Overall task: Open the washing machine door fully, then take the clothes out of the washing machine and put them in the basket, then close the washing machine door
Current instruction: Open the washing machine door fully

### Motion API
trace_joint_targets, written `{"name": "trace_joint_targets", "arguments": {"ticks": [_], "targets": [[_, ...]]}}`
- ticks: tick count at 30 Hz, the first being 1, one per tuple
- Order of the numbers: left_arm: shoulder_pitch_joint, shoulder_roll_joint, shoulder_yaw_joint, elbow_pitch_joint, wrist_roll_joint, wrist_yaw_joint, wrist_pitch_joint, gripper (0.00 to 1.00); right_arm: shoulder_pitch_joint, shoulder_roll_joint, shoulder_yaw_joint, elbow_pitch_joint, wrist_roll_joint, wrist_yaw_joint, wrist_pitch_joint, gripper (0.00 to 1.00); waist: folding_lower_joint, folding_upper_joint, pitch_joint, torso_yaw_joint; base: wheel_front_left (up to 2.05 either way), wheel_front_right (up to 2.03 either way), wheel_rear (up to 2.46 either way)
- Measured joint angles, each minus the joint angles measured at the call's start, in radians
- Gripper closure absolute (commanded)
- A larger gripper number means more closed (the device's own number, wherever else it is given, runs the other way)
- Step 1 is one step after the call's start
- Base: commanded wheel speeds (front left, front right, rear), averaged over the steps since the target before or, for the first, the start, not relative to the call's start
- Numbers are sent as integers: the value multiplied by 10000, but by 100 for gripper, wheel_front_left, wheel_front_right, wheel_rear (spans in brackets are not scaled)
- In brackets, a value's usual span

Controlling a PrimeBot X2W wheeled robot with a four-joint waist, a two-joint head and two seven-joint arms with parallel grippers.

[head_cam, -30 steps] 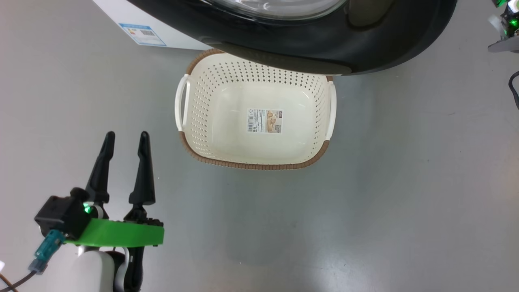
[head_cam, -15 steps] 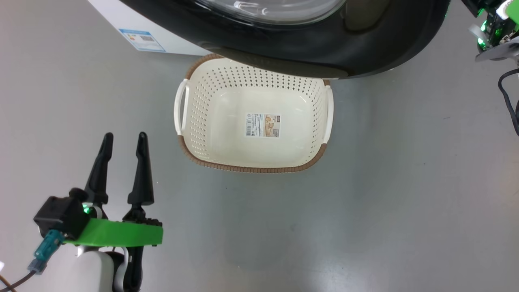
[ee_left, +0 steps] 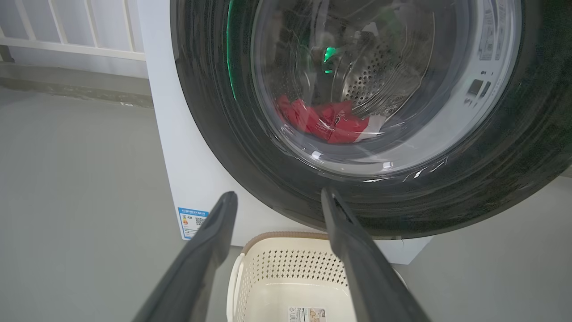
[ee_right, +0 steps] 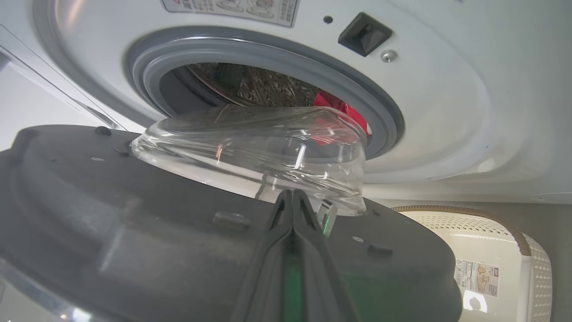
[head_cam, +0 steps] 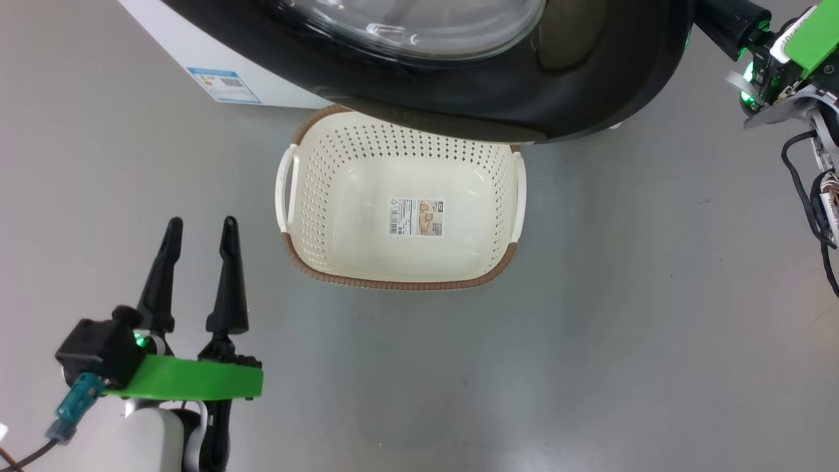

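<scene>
the washing machine door [head_cam: 590, 98] is hanging partly open, reaching out over the far rim of the basket [head_cam: 393, 283], which is sitting on the floor [head_cam: 655, 328] just before the washing machine [head_cam: 190, 46]. the clothes [ee_left: 328, 123] are lying inside the drum. the left jaws are standing wide apart beside the basket, gripping nothing. the right jaws are pressing fully together, empty, at the door's inner face by its glass bowl [ee_right: 268, 147].

Light: bright, even, from above.
Glare: white streaks on the door [head_cam: 432, 85] glass; dull sheen on the floor [head_cam: 655, 328].
Shadow: soft patches on the floor around the basket [head_cam: 393, 284].
Green glow: reflected in the glass, left wrist view.
Focus: right gripper [ee_right: 292, 197] soft, near the lens.
Edges: wrist views bowed.
</scene>
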Motion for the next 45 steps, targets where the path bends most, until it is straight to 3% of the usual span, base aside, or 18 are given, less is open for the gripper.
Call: {"name": "trace_joint_targets", "arguments": {"ticks": [28, 45], "targets": [[762, 2, 328, 188, 71, 0, 0, 0, 2232, 343, -167, -1220, 90, 0, 1076, 100, 0, 0, -1279, 232, 0, 0, 0], [1510, 4, 566, 234, 245, 2, 0, 0, 4253, 976, -510, -2063, 334, 0, 1348, 100, -1, 0, -2252, 726, 0, 0, 0]]}}
